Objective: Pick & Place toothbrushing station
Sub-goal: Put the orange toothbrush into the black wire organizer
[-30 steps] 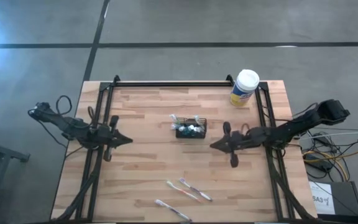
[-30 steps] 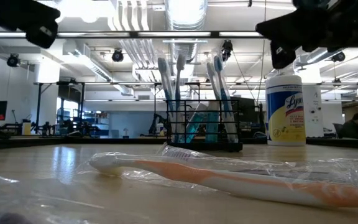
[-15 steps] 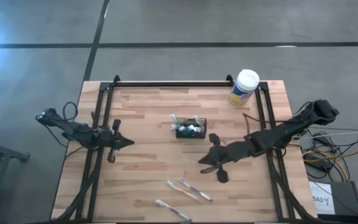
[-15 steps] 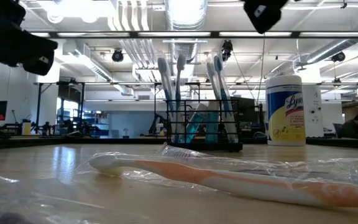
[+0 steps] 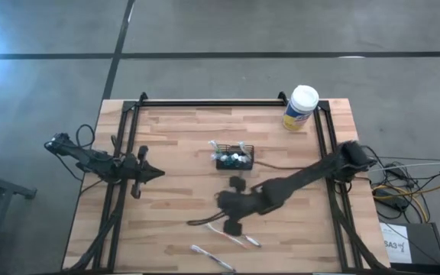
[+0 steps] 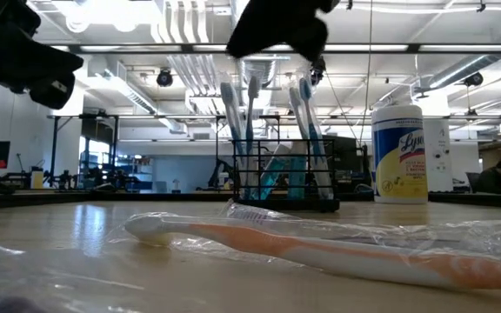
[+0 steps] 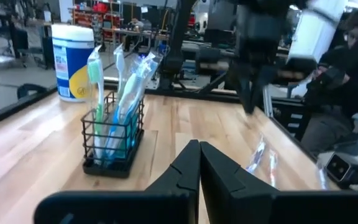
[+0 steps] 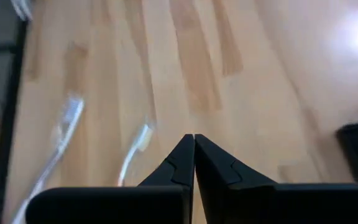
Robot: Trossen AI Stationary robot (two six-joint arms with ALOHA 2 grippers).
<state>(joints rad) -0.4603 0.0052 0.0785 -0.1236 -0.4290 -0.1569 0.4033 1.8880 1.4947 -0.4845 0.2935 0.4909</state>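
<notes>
The toothbrushing station (image 5: 235, 159) is a small black mesh caddy with several toothbrushes standing in it; it rests by its base on the middle of the wooden table, and also shows in the low view (image 6: 285, 178) and the left wrist view (image 7: 114, 140). My right gripper (image 5: 224, 206) is shut and empty, above the table in front of the caddy, near loose wrapped toothbrushes (image 5: 234, 233); its shut fingertips show in the right wrist view (image 8: 194, 138). My left gripper (image 5: 159, 173) is shut and empty, at the table's left, pointing toward the caddy (image 7: 199, 144).
A white-lidded, yellow-labelled round canister (image 5: 300, 107) stands at the far right corner. Loose wrapped toothbrushes lie near the front edge (image 5: 208, 257), two of them in the right wrist view (image 8: 61, 134) (image 8: 135, 149), one close to the low camera (image 6: 320, 243). A seated person shows beyond the table (image 7: 347, 74).
My right gripper has swung from beside the caddy's right toward the table's left and near edge, passing in front of the caddy, and now hovers by the loose toothbrushes. It has stayed shut. The caddy has not moved.
</notes>
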